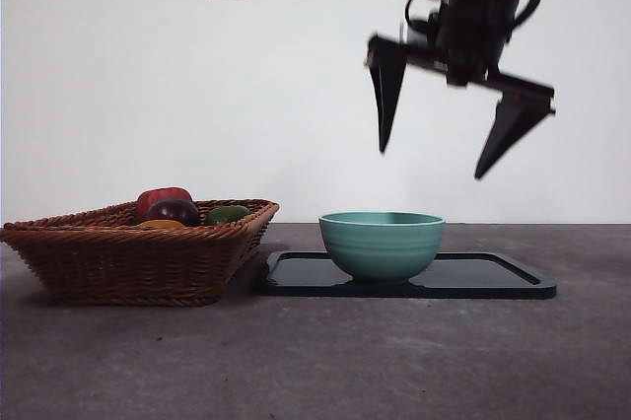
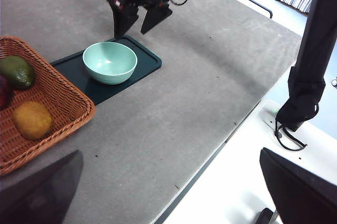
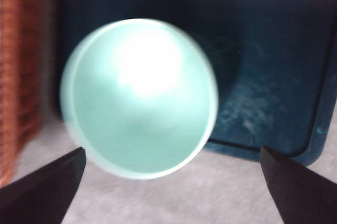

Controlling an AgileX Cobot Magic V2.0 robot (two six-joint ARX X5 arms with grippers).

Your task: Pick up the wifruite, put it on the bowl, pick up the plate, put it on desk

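Tabletop (image 1: pixel 315 361): lying nearest, mottled grey. Basket (image 1: pixel 138 252), lower left of front view: holding the wifruite (image 2: pixel 32 120), orange-brown, dull and rough-skinned, lying beside green and dark red fruit. Bowl (image 1: pixel 382 243), centre: sitting empty on the dark plate (image 1: pixel 493 277). Right tool (image 1: pixel 449 139), upper right: hanging above the bowl, jaws apart. Left tool (image 2: pixel 168 203): waiting, jaws apart. Risk: grabbing the wrong fruit; round fruit slipping free.

My front view is evenly lit and soft, the raised right gripper (image 1: pixel 434 149) slightly smeared; my right wrist view is badly blurred, glare whitening the bowl (image 3: pixel 139 98); my left wrist view is sharp, daylight-bright.
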